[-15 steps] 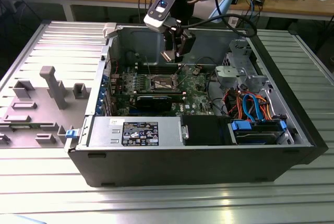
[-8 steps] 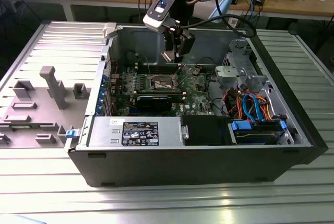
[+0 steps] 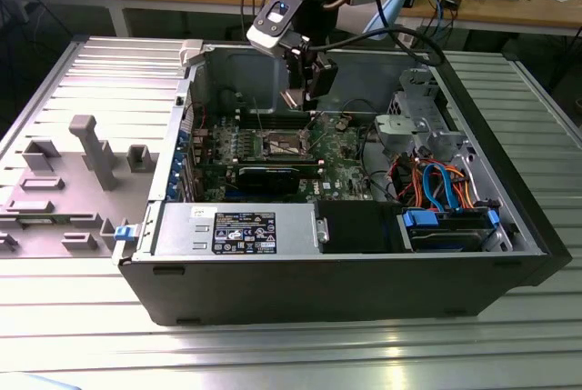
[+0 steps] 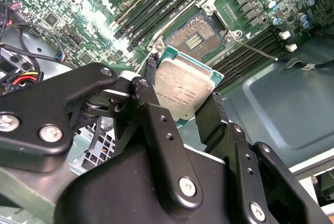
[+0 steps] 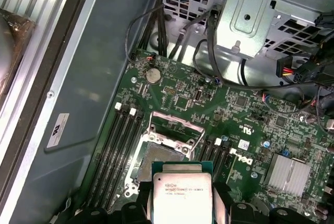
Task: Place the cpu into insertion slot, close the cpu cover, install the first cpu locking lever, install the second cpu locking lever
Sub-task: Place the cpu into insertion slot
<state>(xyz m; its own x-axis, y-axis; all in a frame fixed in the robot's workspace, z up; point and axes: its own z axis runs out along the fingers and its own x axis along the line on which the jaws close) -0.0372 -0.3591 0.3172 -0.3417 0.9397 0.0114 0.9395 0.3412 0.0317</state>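
I'm clamping the cpu (image 4: 189, 84) edgewise in the claw (image 4: 180, 92); the slot (image 4: 195, 33) is lying open straight ahead, not touching.

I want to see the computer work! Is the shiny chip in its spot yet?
Not yet. The picking-up part looks done: the claw is shut on the cpu, holding it above the insertion slot, apart from it. The slot is bare, the cpu cover stands open, and a thin locking lever sticks out unlatched. So seating the chip, closing the cover and both levers are left.
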